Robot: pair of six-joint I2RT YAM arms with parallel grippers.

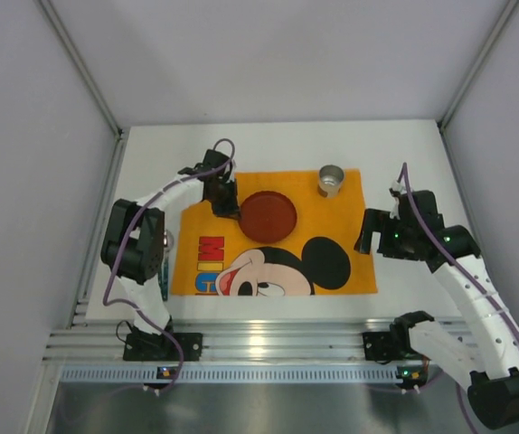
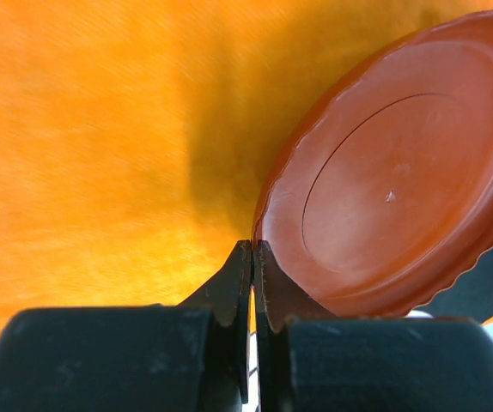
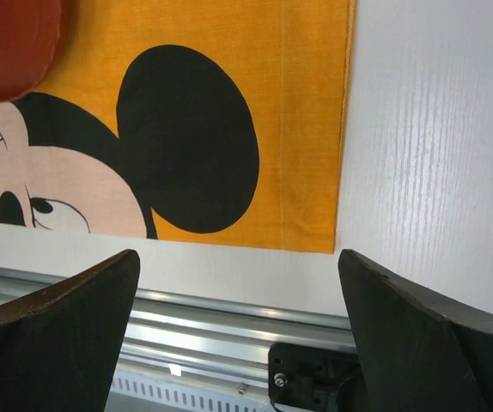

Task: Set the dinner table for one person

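A round red plate lies on the orange cloth with the cartoon mouse, which is spread on the white dinner table. My left gripper is at the plate's left rim. In the left wrist view the left gripper is shut, its fingertips pinching the rim of the red plate, which looks tilted and casts a shadow on the cloth. My right gripper stands wide open over bare table near the cloth's near right corner, holding nothing.
A small metal cup stands at the cloth's far right corner. A bluish object shows partly behind the left arm, left of the cloth. The ribbed aluminium rail runs along the near edge. Grey walls enclose the table.
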